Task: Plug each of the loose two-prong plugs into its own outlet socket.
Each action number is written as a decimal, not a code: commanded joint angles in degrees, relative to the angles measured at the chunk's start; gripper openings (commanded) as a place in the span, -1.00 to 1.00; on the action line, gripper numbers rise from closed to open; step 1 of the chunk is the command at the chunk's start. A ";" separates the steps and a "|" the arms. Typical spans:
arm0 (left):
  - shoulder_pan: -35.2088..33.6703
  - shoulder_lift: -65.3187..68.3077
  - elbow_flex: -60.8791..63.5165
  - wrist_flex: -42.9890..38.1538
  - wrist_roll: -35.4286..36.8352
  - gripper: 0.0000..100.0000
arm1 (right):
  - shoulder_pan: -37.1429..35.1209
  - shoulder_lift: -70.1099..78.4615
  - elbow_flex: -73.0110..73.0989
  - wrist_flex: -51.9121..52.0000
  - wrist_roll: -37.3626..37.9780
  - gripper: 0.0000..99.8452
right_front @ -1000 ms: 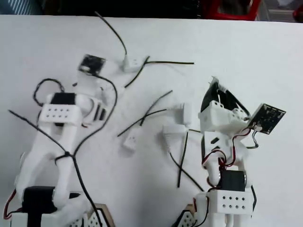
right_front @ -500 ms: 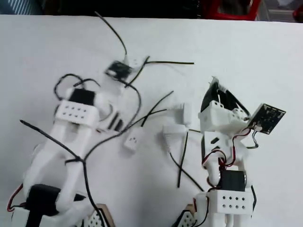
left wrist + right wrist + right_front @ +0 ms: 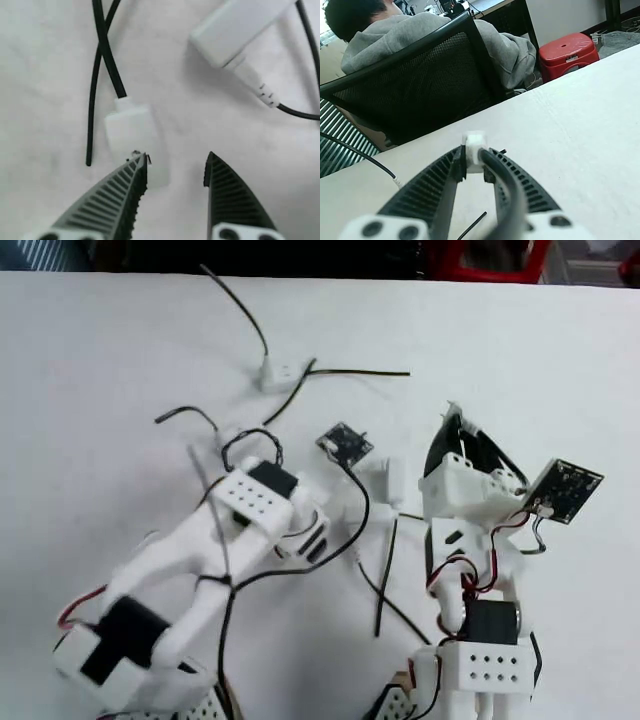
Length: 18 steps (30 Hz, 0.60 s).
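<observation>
The left pincer is spread wide and holds nothing, hovering low over the table. The white block, probably a socket, lies flat just ahead of it but off-centre. The block's near end touches the tip of one finger, and the gap between the fingers is over bare table. Its long axis runs roughly along the fingers' own direction, and its black cable leaves from the far end. A sideways shift looks necessary before closing. A second white piece lies farther off. The right pincer is clamped on a small white plug, raised well clear of the table.
</observation>
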 commanded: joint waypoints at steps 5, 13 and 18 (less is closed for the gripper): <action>-10.68 15.78 -13.54 6.33 -6.15 -0.60 | 0.22 0.22 -0.44 -0.92 0.18 -0.97; -28.09 25.10 -29.45 12.84 -14.42 -0.60 | 0.22 0.22 -0.44 -0.92 0.18 -0.97; -31.69 25.54 -36.66 18.81 -14.59 -0.60 | 0.22 0.22 -0.44 -0.92 0.18 -0.97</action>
